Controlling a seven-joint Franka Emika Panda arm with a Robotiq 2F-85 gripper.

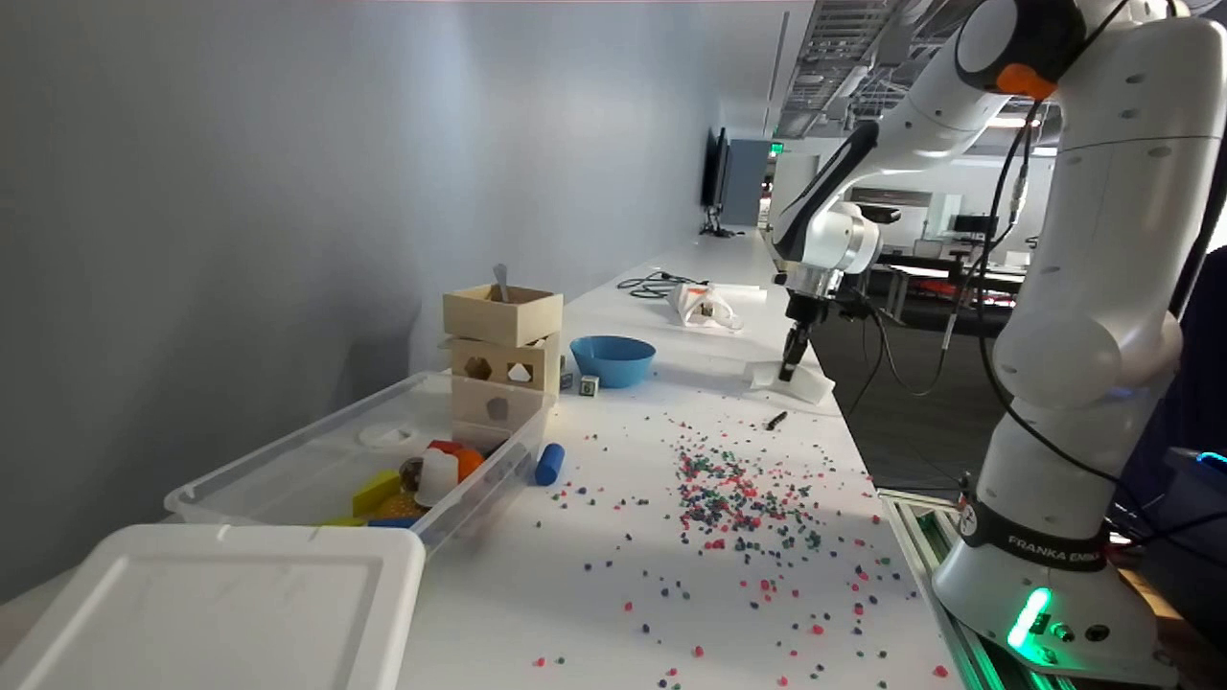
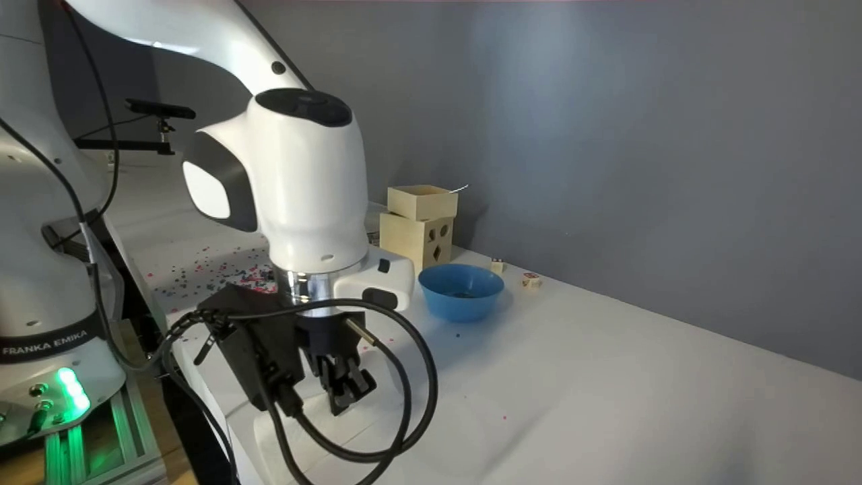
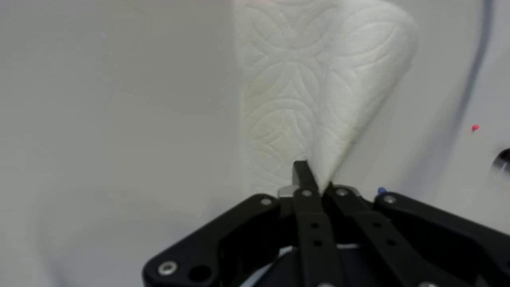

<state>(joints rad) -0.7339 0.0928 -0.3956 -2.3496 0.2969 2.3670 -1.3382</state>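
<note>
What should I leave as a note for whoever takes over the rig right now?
Pincer: shut on a pinched fold of the paper towel.
Paper towel: by an edge of the white table.
Around it: small colored bits scattered on the white table; blue bowl near the stacked wooden boxes.
Done: paper towel gripped.
Left: paper towel not yet released; small colored bits lie loose.

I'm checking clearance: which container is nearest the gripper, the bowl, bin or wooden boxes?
The round blue bowl; the stacked wooden boxes and clear plastic bin stand farther from the gripper.
</note>
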